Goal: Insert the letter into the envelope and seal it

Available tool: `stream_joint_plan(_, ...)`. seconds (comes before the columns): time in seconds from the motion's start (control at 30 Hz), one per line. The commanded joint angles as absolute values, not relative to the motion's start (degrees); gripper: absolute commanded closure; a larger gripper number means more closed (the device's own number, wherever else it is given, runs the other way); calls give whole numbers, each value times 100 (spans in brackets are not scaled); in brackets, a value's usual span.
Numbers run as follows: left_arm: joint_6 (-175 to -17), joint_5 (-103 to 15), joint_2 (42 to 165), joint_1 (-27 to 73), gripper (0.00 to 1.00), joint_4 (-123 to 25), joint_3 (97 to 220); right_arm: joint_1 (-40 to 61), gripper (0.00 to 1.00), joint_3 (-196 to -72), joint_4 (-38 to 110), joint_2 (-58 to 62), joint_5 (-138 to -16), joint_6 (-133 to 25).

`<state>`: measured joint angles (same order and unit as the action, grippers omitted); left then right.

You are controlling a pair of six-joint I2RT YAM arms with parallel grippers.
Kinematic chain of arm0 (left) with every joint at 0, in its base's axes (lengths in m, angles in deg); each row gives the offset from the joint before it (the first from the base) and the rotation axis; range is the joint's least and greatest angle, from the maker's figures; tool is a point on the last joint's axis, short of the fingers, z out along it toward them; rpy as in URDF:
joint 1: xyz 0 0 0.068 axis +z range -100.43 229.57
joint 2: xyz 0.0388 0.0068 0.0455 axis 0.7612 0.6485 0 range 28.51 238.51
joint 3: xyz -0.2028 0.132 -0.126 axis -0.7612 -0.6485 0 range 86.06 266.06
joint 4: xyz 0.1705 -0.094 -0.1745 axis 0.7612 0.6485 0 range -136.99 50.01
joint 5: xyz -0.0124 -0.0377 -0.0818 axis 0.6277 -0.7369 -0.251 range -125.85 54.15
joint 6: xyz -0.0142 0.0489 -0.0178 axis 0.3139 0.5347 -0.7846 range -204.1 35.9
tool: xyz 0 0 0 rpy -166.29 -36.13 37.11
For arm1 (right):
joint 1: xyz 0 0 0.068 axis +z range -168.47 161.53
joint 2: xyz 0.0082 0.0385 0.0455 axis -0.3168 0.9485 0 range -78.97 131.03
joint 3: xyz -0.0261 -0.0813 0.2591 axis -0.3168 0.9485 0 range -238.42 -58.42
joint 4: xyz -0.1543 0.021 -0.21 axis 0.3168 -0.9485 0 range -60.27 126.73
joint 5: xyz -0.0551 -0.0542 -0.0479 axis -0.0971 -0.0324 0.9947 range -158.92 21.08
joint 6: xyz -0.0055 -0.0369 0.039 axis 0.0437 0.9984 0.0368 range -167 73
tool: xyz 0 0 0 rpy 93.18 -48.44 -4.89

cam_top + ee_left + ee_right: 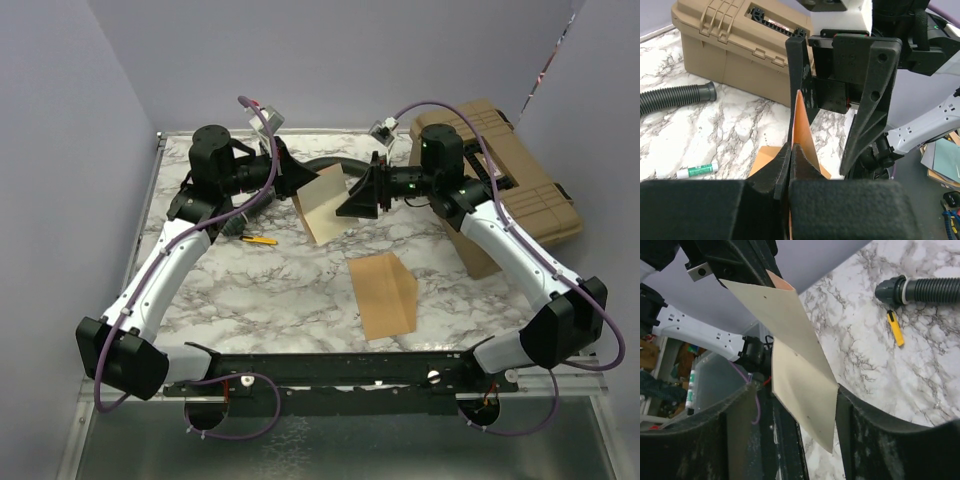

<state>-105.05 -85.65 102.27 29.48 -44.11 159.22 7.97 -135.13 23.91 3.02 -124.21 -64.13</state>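
The left gripper (791, 150) is pinched tight on the letter (322, 205), holding it on edge in the air over the far middle of the table (250, 280). The right gripper (797, 390) faces it with jaws wide, one on each side of the sheet, gripping nothing. The envelope (385, 297) lies flat nearer the bases and well apart from the letter. Its long axis runs near to far, and the right arm is closer to it. The green label on the glue stick (697, 171) is too small to read.

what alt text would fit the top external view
The left end effector holds the letter up over the marble table, with the right end effector open around its other edge. The envelope lies flat nearer the arm bases.
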Motion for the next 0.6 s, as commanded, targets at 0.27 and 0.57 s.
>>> stream_joint_plan(0.27, -10737, -8505, 9813, 2970, 100, -4678, 16050, 736, 99, -13194, 3541, 536, -12902, -7370)
stream_joint_plan(0.57, -10495, -7984, 9591, 3012, 66, -4320, 16217, 684, 100, -13339, 3279, 168, -11731, -6781)
